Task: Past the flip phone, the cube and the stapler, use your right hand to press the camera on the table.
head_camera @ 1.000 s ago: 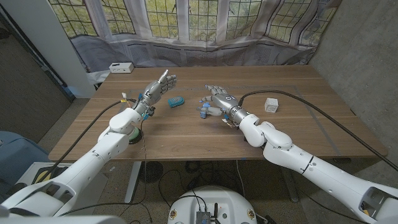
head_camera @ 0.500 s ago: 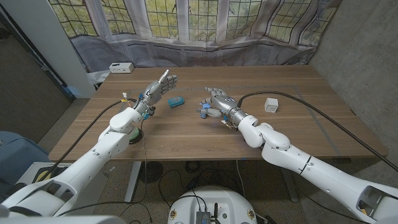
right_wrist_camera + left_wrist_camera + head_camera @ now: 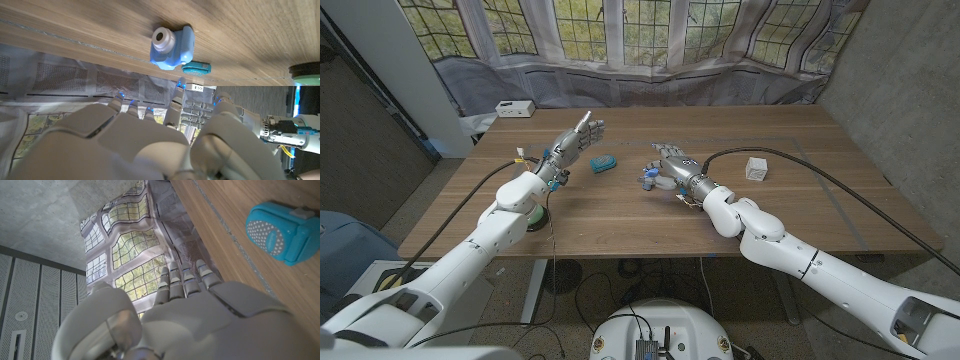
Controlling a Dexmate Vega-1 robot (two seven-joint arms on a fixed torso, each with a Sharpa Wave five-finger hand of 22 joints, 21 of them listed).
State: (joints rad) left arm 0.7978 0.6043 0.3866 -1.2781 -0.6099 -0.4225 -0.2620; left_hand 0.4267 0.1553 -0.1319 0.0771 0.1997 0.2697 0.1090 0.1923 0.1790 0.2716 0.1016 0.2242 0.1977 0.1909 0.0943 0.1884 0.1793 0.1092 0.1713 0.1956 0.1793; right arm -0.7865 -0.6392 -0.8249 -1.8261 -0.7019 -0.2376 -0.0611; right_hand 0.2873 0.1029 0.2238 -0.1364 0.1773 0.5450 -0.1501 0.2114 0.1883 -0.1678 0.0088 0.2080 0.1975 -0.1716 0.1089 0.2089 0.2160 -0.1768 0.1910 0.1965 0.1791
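Looking down in the head view, the right hand [image 3: 672,162] hovers with fingers spread and holding nothing, just beside the small blue camera [image 3: 648,180] on the wooden worktop [image 3: 620,215]; whether it touches the camera cannot be told. A teal stapler [image 3: 604,163] lies near the open, empty left hand [image 3: 578,138], which is raised with fingers extended, and a white cube [image 3: 756,168] sits well apart to the right. Left wrist view: the stapler [image 3: 282,232] rests on the worktop beyond the extended fingers of the left hand [image 3: 200,310]. Right wrist view: the camera [image 3: 173,47] stands lens toward the viewer just past the fingertips [image 3: 178,86] of the right hand [image 3: 130,140], with the stapler [image 3: 196,68] behind it. Judged risk: since the camera is small and light, an off-centre or sideways press could tip it or slide it toward the stapler rather than pressing it down.
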